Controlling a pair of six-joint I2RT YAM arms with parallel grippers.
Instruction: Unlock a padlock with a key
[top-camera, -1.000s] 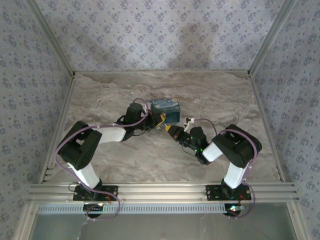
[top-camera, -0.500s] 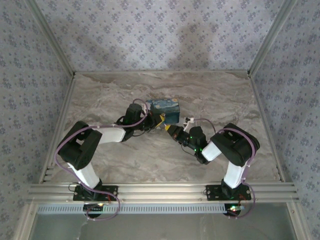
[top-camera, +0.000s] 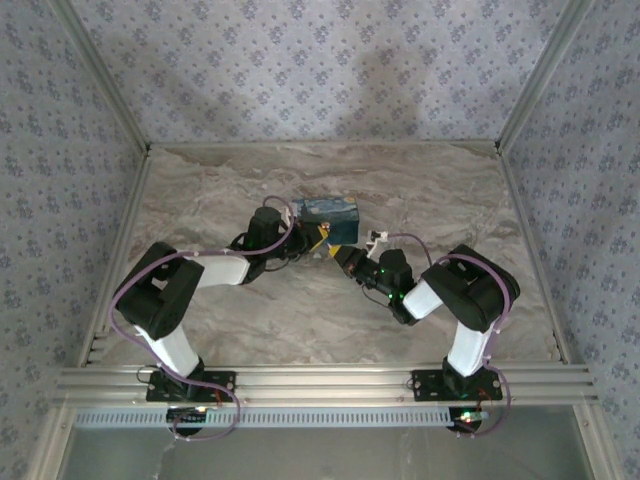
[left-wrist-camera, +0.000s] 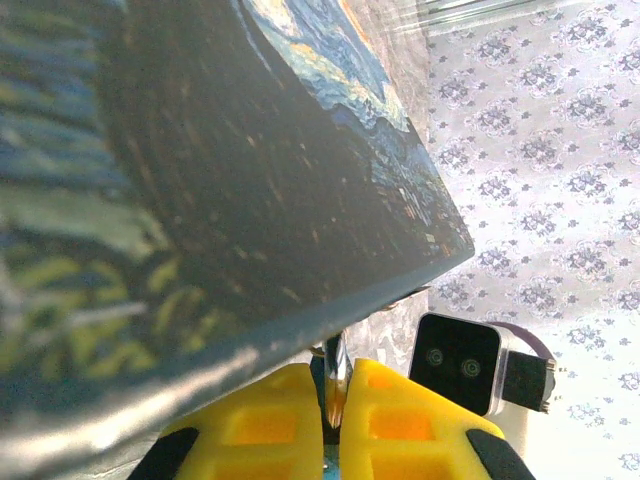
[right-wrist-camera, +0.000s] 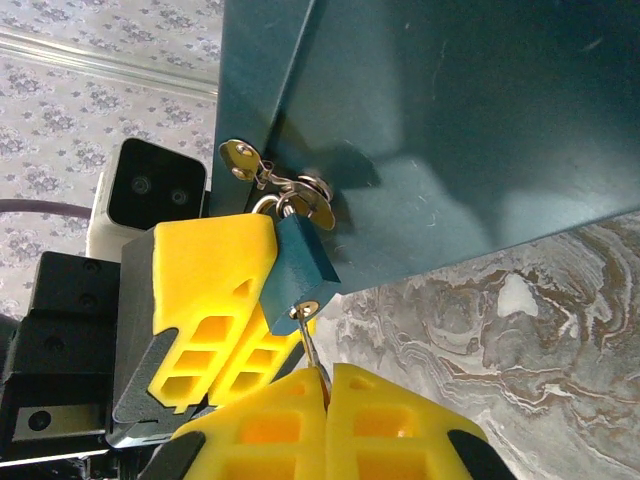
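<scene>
1. Left tool (left-wrist-camera: 335, 378): its 2 yellow fingers (left-wrist-camera: 250, 420) are pressed almost together and clamp the thin teal padlock (right-wrist-camera: 297, 268) at their tips. The painted box (left-wrist-camera: 250, 180) stands just beyond these fingertips.

2. Padlock: it sits between the 2 tools. Its shackle passes through the metal latch (right-wrist-camera: 300, 190) on the box wall.

3. Key (right-wrist-camera: 311, 350): the metal shaft runs from the padlock's lower end into the tip of the right tool. The head is hidden between that tool's fingers.

4. Right tool (right-wrist-camera: 325, 378): it is fully closed on the key and faces the left tool, just beside it. The marbled surface (right-wrist-camera: 500, 330) lies beyond it.
</scene>
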